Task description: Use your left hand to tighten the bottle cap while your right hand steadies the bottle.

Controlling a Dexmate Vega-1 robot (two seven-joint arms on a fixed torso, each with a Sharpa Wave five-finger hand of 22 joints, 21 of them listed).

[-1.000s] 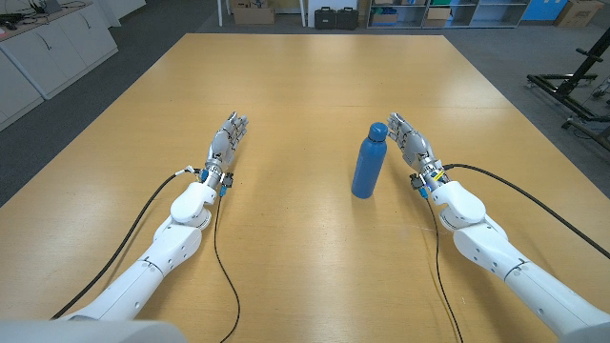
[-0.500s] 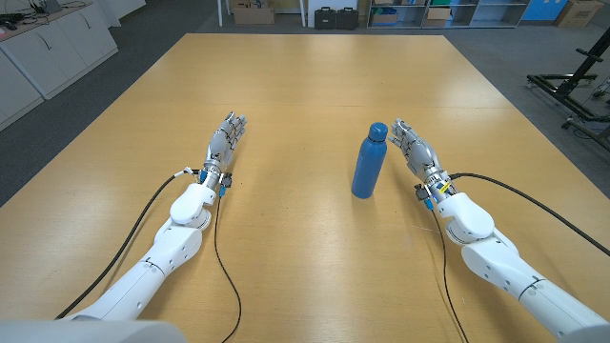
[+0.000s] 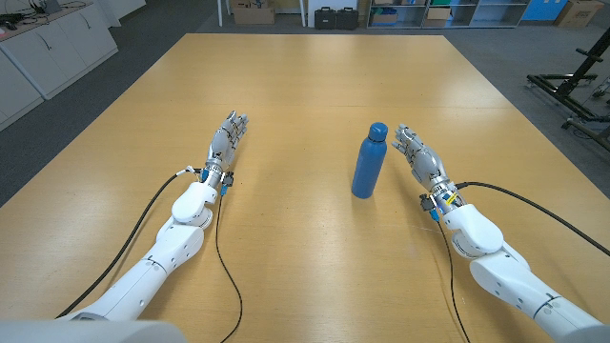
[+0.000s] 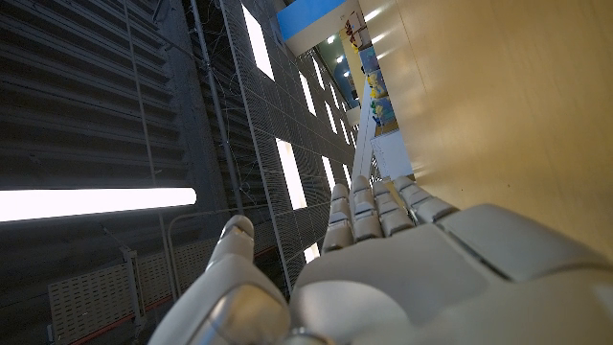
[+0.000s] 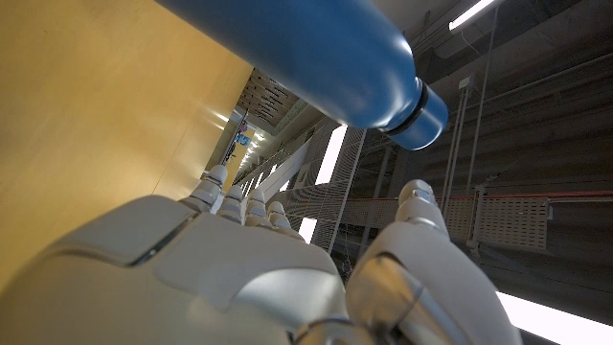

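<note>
head view, bottle: slim matte blue metal bottle (image 3: 368, 163) with blue screw cap (image 3: 378, 130), upright on the light wooden table (image 3: 305, 95), just beside right hand (image 3: 417, 154).
head view, hands: right fingers apart, empty; left hand (image 3: 225, 143) well apart from bottle, fingers extended, empty.
right wrist view: bottle close over fingers (image 5: 230, 203), not touching.

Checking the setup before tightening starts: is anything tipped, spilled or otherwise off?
Nothing stands out. The blue bottle stands upright on the table, cap on, with the right hand beside it.
</note>
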